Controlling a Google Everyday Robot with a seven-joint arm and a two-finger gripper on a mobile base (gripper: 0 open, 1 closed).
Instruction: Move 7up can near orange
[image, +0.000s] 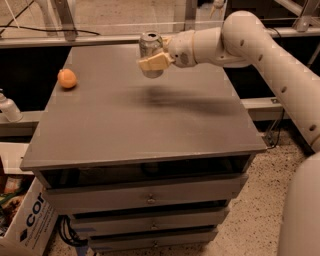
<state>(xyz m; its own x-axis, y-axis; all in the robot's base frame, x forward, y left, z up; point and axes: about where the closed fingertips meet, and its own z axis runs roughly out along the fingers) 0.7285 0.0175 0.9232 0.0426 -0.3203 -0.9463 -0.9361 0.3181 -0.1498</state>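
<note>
Camera view showed the gripper (151, 60) above the rear middle of the grey cabinet top (150, 130), its pale fingers (156, 62) clamped on the sides of the 7up can (150, 43). The can stood upright in the grip, clear of the cabinet top, with a dark shadow (175, 97) cast on the surface beneath it. The orange (67, 78) rested on the cabinet top near its rear left edge, well apart from the can.

Open benchtop (150, 135) is seen between the round orange fruit (67, 79) by the left edge and the cream gripper (154, 64) clasping a silver can (150, 44) near the far edge.
</note>
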